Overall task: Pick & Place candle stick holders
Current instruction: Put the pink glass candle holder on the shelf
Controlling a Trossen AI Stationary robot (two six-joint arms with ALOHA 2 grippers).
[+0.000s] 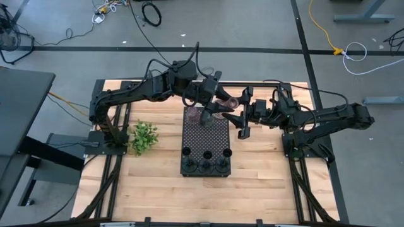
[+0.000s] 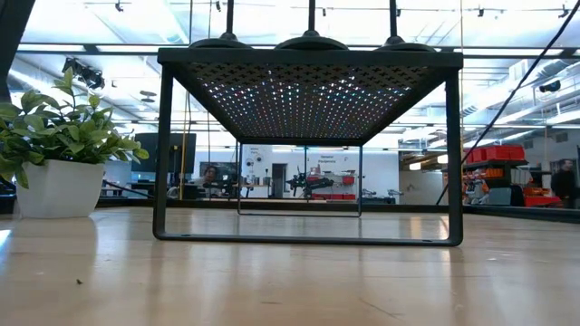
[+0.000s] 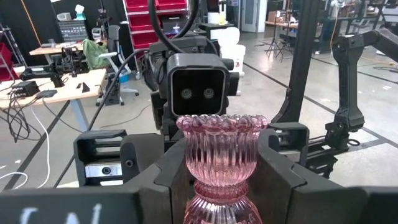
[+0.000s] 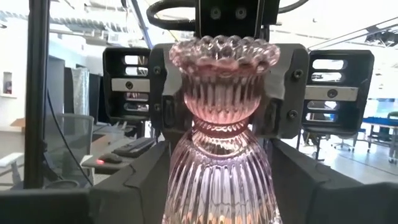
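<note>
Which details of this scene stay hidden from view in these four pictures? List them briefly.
- High view: whether both grippers grip the pink glass cup; too small, arms overlap.
- Low view: the tray top; the camera looks from beneath, candle sticks cut off.
- Wrist views: the cup's bottom, cut off by the picture's edge.

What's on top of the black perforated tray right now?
Three black disc-based stick holders stand along its near edge. A pink and a greenish glass holder stand at its far end, near both claws' raised pink glass cup.

A wall sign in the low view reads "General Equipment". Pale letters show on the dark bar along the lower edge of the left wrist view, but they are partly cut off.
</note>
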